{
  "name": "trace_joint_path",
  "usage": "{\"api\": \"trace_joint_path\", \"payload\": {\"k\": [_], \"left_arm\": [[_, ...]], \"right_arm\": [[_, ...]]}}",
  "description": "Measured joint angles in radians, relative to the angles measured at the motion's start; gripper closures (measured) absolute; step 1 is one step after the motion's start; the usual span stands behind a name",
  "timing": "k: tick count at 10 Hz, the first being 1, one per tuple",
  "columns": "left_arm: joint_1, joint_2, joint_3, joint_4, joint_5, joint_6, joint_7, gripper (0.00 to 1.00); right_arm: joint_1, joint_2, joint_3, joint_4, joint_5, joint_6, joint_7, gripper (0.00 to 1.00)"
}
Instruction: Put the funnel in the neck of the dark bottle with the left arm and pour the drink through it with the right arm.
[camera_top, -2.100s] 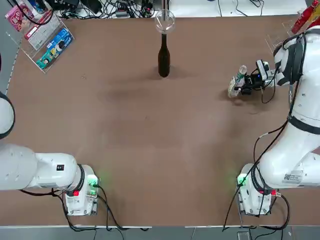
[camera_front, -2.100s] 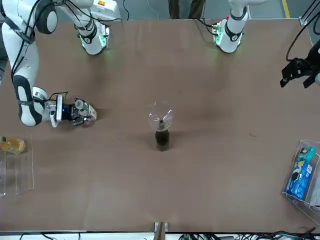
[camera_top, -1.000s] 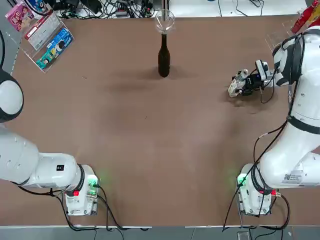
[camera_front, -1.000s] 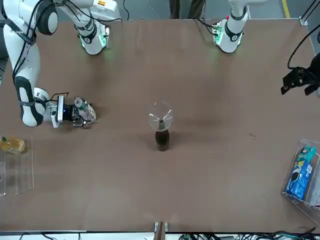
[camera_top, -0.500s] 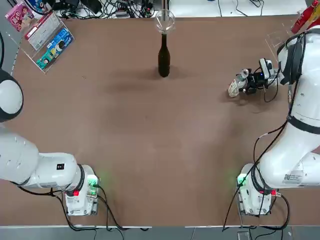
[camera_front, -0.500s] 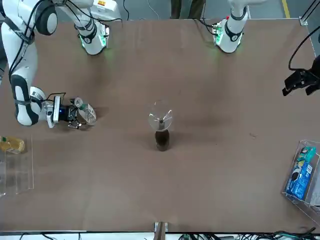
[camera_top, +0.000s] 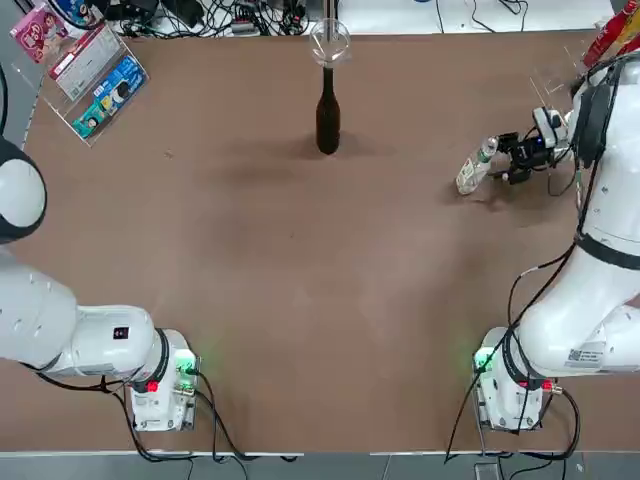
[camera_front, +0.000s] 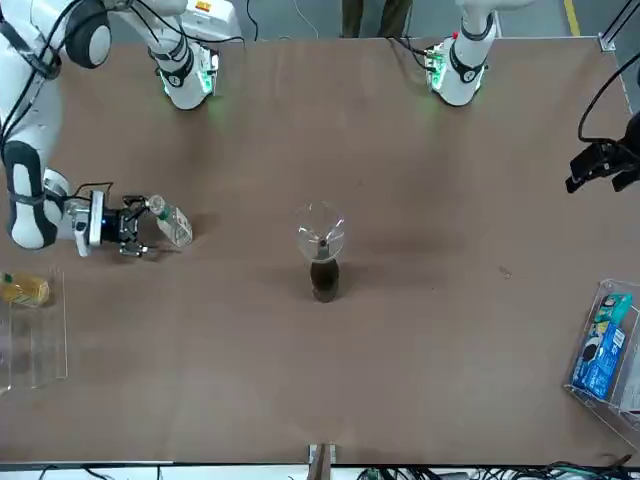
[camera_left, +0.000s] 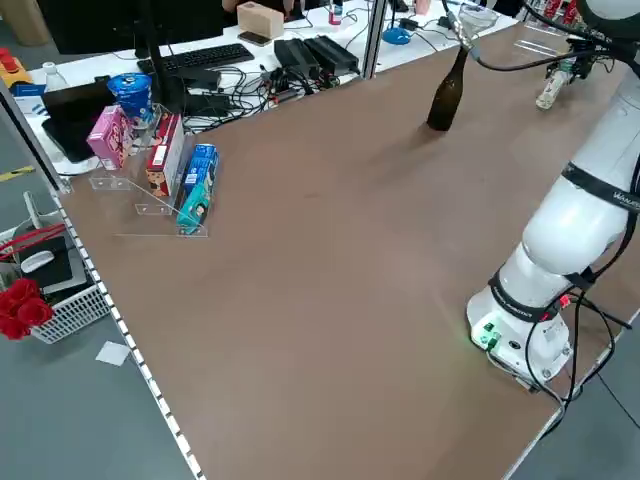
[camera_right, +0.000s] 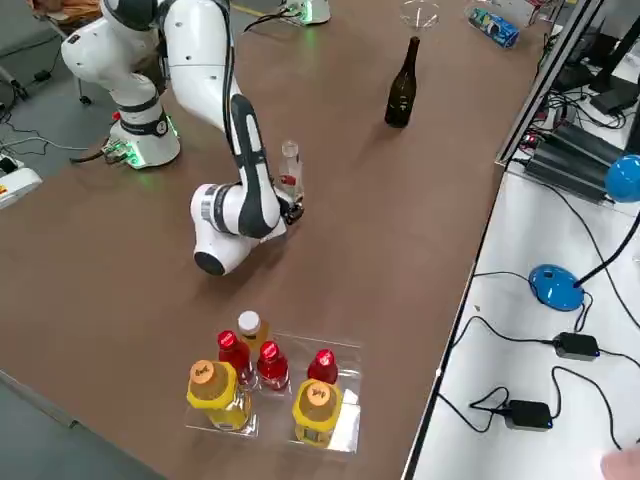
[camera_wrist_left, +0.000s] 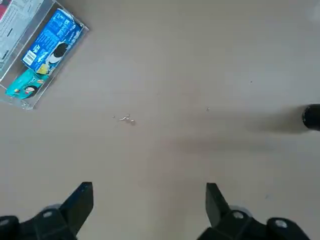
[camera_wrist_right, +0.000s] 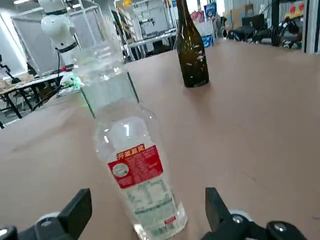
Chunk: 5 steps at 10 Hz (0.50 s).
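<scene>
On the brown surface (camera_top: 300, 250), we find the tall dark-brown glass bottle (camera_top: 328, 120) upright, with the small clear funnel (camera_front: 321, 232) already seated at its neck. The top and front views show us the funnel's round rim, while the right wrist view catches only the lower part of that bottle and leaves the funnel out. The drink, a clear plastic bottle (camera_wrist_right: 145, 175), stands on the surface just in front of the right hand (camera_wrist_right: 149, 189). From above, its label looks merely pale; the right wrist view gives us red over whitish green. That view also shows us the right hand open, its fingers spread wide, with the drink beyond their tips and not gripped. The left hand (camera_wrist_left: 149, 183) is open and empty too, above the side of the surface near a clear tray (camera_front: 626, 405). The top view hides it from us past the edge, but the front view shows it. In the left wrist view we make out a blue carton (camera_wrist_left: 52, 41) and a teal packet (camera_wrist_left: 26, 84) in that tray. Only the right side view plainly shows us the yellow bottles (camera_right: 318, 412) and red bottles (camera_right: 273, 367) in another clear tray (camera_right: 345, 438).
</scene>
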Motion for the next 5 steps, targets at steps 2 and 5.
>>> {"api": "trace_joint_path", "payload": {"k": [2, 5], "left_arm": [[-0.004, 0.005, -0.004, 0.000, 0.000, 0.004, 0.001, 0.01], [-0.001, 0.013, -0.005, 0.000, 0.000, 0.008, 0.001, 0.01]], "right_arm": [[0.002, -0.053, -0.027, 0.040, -0.075, 0.003, 0.141, 0.00], [0.009, -0.180, -0.044, 0.102, -0.213, 0.033, 0.439, 0.00]]}}
